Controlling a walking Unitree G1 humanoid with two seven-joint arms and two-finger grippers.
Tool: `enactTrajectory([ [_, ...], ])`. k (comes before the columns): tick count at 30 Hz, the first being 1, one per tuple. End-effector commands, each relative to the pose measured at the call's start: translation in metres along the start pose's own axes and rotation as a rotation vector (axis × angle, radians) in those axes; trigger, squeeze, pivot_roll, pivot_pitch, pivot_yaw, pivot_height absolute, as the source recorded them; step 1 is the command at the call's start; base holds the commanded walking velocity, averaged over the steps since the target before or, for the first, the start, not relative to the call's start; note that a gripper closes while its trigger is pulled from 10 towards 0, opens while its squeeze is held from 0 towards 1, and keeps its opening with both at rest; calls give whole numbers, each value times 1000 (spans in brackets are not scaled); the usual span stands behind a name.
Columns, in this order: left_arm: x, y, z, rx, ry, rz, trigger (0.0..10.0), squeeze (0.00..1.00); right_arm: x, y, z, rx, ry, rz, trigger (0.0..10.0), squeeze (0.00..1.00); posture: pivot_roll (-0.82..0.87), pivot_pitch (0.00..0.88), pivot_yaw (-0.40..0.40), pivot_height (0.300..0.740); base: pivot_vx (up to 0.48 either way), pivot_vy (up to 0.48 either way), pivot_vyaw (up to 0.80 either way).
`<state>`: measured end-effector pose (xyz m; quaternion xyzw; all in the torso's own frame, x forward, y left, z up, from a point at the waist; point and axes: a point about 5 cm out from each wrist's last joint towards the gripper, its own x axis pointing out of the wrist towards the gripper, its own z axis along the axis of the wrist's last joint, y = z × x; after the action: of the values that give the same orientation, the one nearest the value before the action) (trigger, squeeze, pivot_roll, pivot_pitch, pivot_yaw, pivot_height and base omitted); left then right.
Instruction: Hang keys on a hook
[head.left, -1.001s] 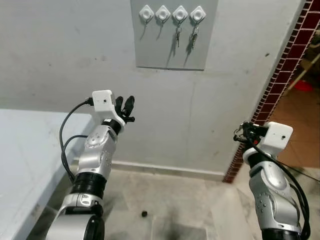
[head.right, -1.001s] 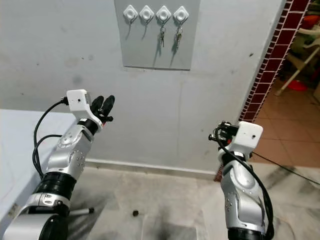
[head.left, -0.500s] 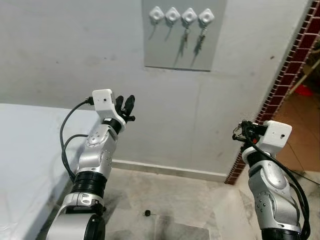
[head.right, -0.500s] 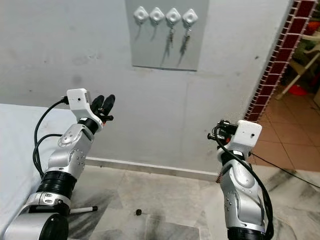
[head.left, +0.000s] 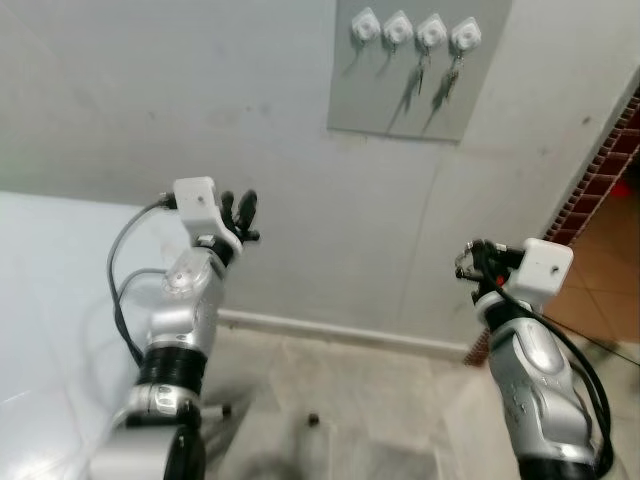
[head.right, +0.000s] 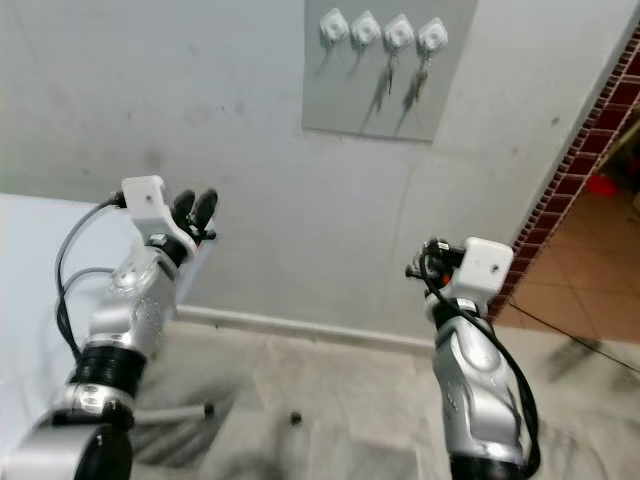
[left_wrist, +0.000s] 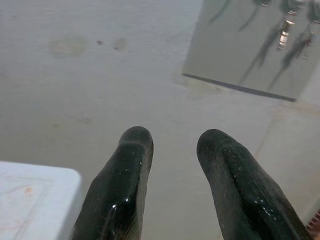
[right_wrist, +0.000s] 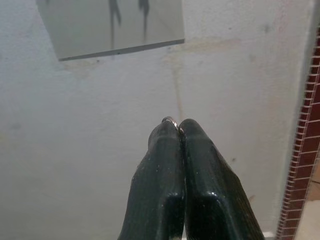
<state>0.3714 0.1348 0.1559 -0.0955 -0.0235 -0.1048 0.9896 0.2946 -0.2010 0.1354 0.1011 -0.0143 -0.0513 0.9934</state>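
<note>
Right gripper (right_wrist: 178, 131): fingers pinched on key ring (right_wrist: 170, 120). Left gripper (left_wrist: 172, 145): fingers apart. Board (head.left: 420, 75): 4 hooks (head.left: 415, 28), 2 with keys (head.left: 436, 75).

Mostly swallowed by the right gripper (right_wrist: 177, 131) pads, just a sliver of key ring (right_wrist: 170, 120) poking out; keys themselves hidden; head views kinda blurry.

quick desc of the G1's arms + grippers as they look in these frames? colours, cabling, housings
Both arms are silver metal with rounded segments and black joint collars. Each wrist carries a white boxy camera housing. The left gripper and right gripper each have two long, glossy black fingers with rounded tips. A grey cable loops from the left housing down along that arm; a black cable runs down the right forearm.
</note>
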Motion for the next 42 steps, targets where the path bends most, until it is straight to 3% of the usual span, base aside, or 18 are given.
enactTrajectory([
  [1, 0, 5, 3, 20, -1, 21, 10000, 0, 1, 4, 6, -2, -21, 14, 10000, 0, 5, 0, 2, 740, 0, 0, 0],
  [22, 1, 9, 5, -6, 12, 35, 10000, 0, 1, 6, 8, 13, -31, 22, 10000, 0, 11, 0, 4, 740, 0, 0, 0],
  [42, 3, 7, 6, -31, 5, 27, 10000, 0, 2, 10, 10, 17, -38, 42, 10000, 0, 9, 0, 5, 740, 395, 0, 0],
])
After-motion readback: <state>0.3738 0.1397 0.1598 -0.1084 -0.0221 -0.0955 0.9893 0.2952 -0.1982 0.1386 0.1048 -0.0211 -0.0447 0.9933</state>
